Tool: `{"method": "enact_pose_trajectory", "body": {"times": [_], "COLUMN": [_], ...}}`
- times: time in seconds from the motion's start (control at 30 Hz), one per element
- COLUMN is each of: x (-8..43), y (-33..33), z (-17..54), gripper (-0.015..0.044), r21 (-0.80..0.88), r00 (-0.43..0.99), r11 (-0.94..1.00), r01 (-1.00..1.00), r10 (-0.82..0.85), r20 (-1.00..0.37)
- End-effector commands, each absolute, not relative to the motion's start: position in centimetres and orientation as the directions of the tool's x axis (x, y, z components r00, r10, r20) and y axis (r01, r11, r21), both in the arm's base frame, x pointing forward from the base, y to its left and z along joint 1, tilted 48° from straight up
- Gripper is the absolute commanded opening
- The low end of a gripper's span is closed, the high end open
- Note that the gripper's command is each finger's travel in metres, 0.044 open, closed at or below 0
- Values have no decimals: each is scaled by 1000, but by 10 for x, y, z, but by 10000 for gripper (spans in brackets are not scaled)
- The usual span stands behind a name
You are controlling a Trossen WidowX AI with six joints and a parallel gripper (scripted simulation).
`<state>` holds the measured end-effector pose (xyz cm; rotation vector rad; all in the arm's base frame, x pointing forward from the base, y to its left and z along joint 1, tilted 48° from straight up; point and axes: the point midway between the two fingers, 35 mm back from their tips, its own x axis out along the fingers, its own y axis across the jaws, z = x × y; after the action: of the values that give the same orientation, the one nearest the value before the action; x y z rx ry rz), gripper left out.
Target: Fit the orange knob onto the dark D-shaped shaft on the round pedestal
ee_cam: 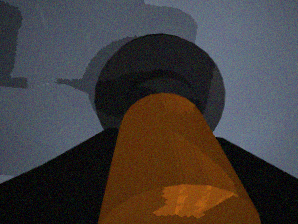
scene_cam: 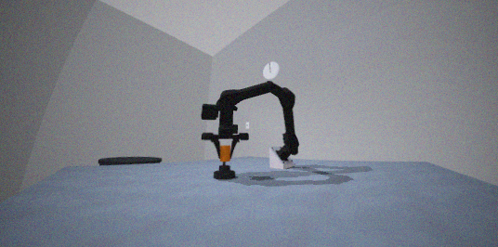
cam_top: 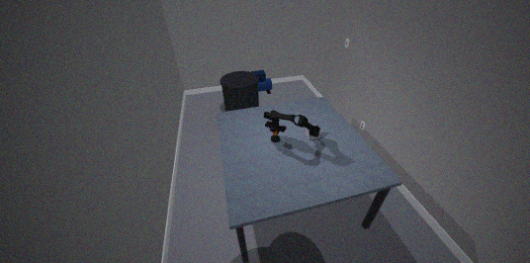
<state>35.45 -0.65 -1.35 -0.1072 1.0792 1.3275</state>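
The orange knob (cam_top: 276, 133) (scene_cam: 225, 151) (ee_cam: 162, 150) is upright between the fingers of my gripper (scene_cam: 225, 156) (ee_cam: 164, 142), which is shut on it. The dark round pedestal (cam_top: 275, 139) (scene_cam: 224, 175) (ee_cam: 160, 52) stands on the table directly below. In the exterior view the knob's lower end is above the pedestal, with a short dark section between them. In the wrist view the knob's far end overlaps the pedestal's middle and hides the shaft. The flat sides of the hole and shaft cannot be seen, nor whether the shaft tip is inside the hole.
The blue-grey table (cam_top: 297, 187) (scene_cam: 279, 213) carries the arm on its pale base (cam_top: 313, 136) (scene_cam: 279, 161). A dark round-topped object (cam_top: 240, 93) (scene_cam: 130, 161) and blue items (cam_top: 265, 84) are beyond the table's far left edge. Arm shadows fall beside the pedestal.
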Motion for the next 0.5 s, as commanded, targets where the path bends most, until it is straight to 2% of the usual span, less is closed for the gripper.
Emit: {"method": "enact_pose_trajectory", "body": {"times": [0.0,0.47], "x": [355,359], "y": [-9,-10], "z": [-14,-11], "gripper": [0,0], "r21": [492,492], "r00": [-136,-136], "r11": [311,311], "r01": [-813,-814], "r10": [720,720], "r20": [-681,-681]}}
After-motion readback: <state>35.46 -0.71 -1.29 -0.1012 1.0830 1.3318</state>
